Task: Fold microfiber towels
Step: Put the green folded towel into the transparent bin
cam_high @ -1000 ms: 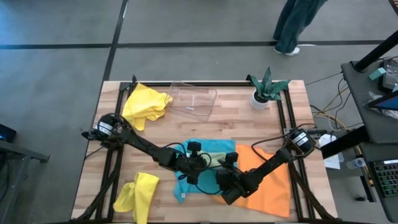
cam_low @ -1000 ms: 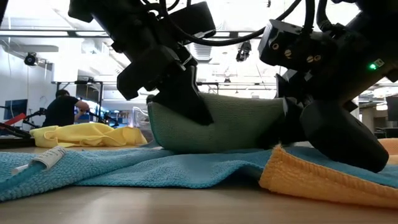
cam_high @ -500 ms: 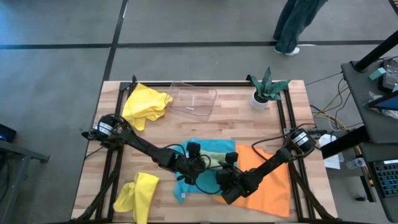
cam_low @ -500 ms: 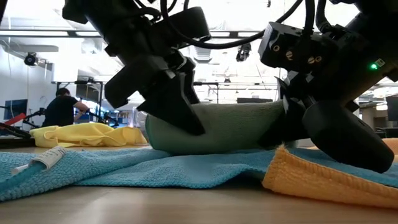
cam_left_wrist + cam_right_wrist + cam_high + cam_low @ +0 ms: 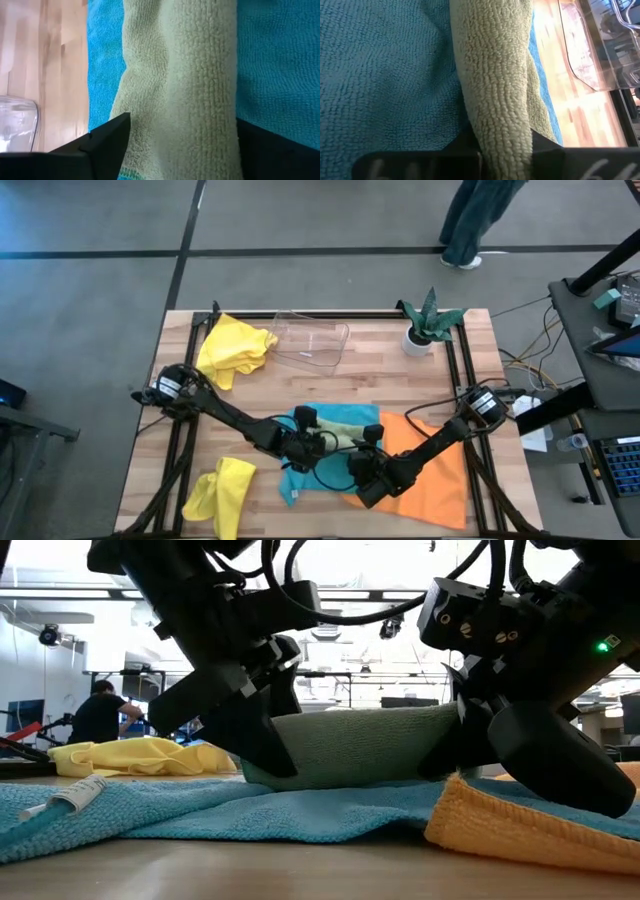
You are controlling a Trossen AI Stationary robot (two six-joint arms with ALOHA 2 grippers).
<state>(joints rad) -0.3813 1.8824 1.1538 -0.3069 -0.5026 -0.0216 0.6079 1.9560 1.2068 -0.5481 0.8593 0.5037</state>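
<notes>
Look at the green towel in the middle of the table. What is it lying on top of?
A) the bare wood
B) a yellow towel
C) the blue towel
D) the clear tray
C: the sage green towel rests on the turquoise blue towel, which spreads out beneath it in the low view and shows on both sides of it in the left wrist view.
</notes>
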